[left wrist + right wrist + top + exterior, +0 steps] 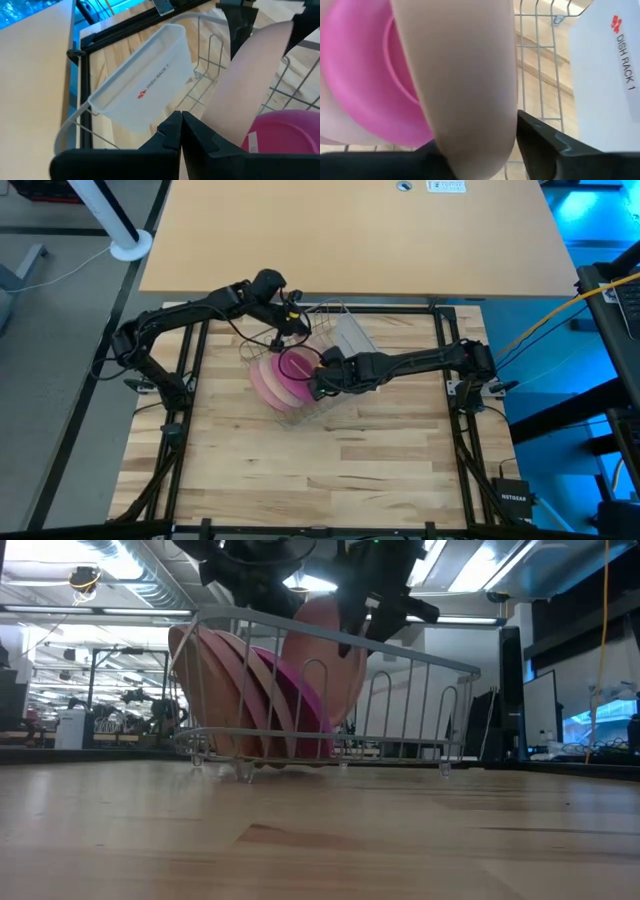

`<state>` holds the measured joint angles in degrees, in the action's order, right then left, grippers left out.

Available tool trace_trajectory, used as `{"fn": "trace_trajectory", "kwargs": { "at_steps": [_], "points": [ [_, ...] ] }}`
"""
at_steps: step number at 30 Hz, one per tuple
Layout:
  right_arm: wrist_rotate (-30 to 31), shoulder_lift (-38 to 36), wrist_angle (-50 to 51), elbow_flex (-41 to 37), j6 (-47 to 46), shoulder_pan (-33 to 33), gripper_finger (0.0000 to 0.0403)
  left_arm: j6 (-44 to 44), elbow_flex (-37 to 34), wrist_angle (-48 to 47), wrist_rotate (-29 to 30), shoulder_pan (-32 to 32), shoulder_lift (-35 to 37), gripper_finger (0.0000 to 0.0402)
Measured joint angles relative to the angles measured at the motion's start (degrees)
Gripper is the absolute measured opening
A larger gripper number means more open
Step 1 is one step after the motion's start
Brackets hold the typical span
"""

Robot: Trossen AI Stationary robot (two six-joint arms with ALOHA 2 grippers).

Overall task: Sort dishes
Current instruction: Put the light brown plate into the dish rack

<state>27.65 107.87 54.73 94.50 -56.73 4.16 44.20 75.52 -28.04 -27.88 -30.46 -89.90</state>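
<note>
Two grippers over wire rack (420, 700) — right gripper (480, 145) opens around peach plate (465, 75) beside magenta plate (365, 75); left gripper (181, 127) pressed together.

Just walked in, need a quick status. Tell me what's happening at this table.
The robot is sorting plates into the wire dish rack. The right gripper opens around a peach plate held upright over the rack, next to the magenta plate already standing there with others. The left gripper, shut on the peach plate's edge, hovers over the rack's far side.
</note>
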Motion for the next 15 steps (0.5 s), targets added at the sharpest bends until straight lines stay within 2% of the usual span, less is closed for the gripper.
{"fn": "trace_trajectory", "kwargs": {
  "at_steps": [7,15],
  "points": [
    [-0.15,0.02,-2.09,0.02,1.35,-0.02,0.0199,0.07,-0.1,-0.87,0.15,0.04,-0.17,0.0001],
    [-0.62,0.02,-3.73,0.02,3.04,-0.02,0.0209,1.3,-0.12,-4.93,2.71,0.04,-0.17,0.0001]
  ]
}}
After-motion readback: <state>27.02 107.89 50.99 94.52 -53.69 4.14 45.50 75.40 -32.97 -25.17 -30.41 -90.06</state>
